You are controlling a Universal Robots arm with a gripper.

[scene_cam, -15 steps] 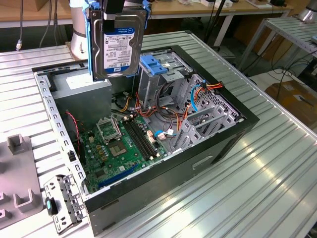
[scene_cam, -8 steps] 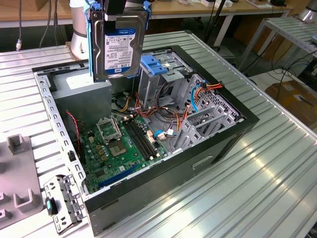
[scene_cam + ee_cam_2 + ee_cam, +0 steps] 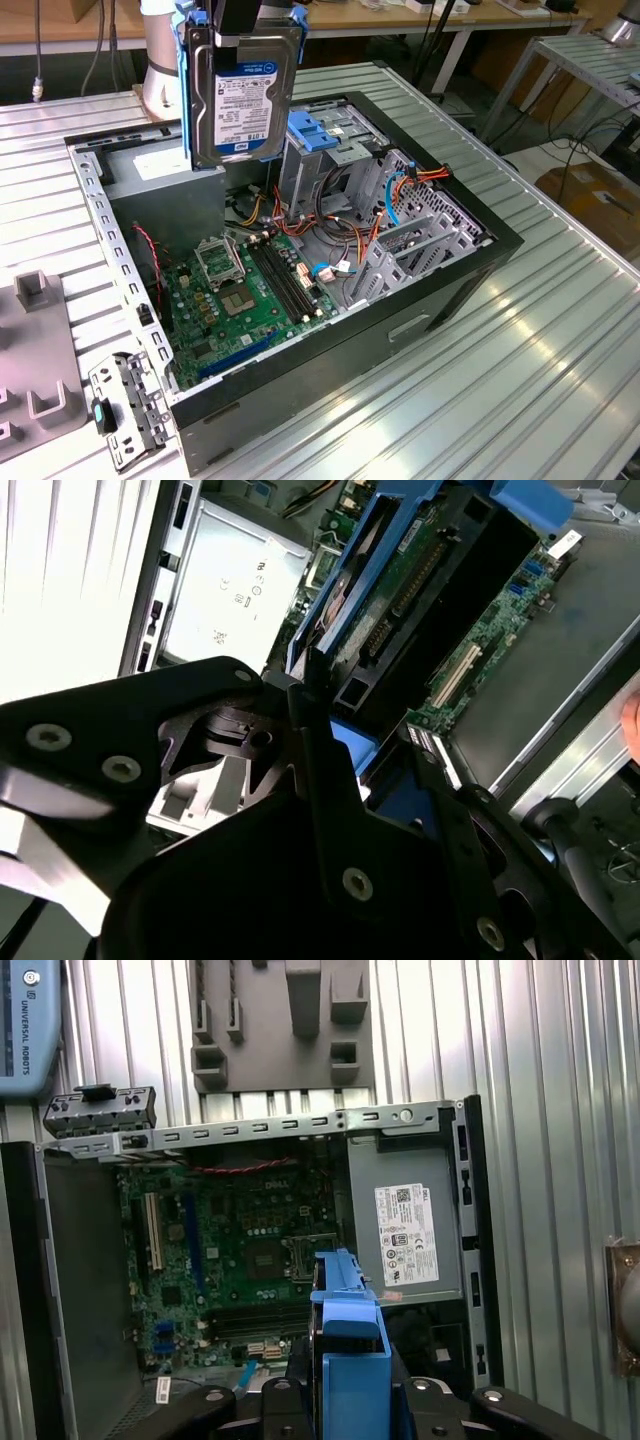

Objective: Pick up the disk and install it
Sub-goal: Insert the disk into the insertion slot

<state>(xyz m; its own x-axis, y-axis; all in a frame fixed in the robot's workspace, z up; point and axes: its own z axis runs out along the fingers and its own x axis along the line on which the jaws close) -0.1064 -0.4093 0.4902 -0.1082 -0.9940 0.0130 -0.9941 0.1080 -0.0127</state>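
The disk (image 3: pixel 243 100) hangs upright in the air over the open case (image 3: pixel 400 330), above the power supply (image 3: pixel 405 1220) and near the cage (image 3: pixel 325 165), touching neither. The gripper (image 3: pixel 245 20) has it by its upper end. The fingers (image 3: pixel 235 22) are closed on the disk, with one flat on the label face and the other hidden behind the casing.

The disk looks stiff and probably heavy for its size, a metal shell that will not give under pressure. Its smooth faces could let it slide in a light hold. The second wrist view shows a bare circuit board (image 3: pixel 420 580) and connectors on the underside, and that side seems the fragile one. The blue rails (image 3: pixel 350 1360) are plastic and likely flex a little. The flat metal faces or the rails look like the safe places to take hold, away from the board and the connector end.

Much is hard to make out. The exterior view cuts off the gripper's upper body, but shows a finger reaching down over the disk's upper edge. In both wrist views the gripper's black body covers the ground beneath the disk. The cage's opening faces away — whether its slot is free cannot be told. Cables (image 3: pixel 400 185) lie just beside the cage, over the motherboard (image 3: pixel 250 290).
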